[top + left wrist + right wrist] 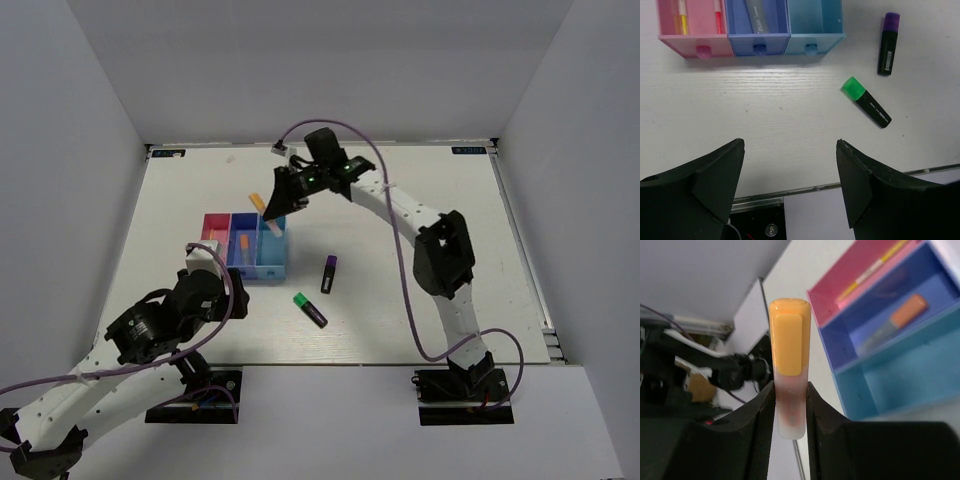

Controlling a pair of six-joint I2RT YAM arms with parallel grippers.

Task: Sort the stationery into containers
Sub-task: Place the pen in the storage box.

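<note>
My right gripper (790, 390) is shut on an orange highlighter (789, 350) with a pale end, held above the far side of the containers (245, 245) by the light blue bin (920, 370). The dark blue bin (875, 325) holds another orange highlighter (907, 310). Thin pens (682, 15) lie in the pink bin (695, 42). A purple-black highlighter (888, 44) and a green-black highlighter (867, 101) lie on the table right of the bins. My left gripper (790, 142) is open over the table's near edge, with nothing between its fingers.
White walls enclose the table (420, 210) on three sides. A metal rail (790, 192) runs along the near edge below my left gripper. The right arm (440, 255) arches over the table's right half.
</note>
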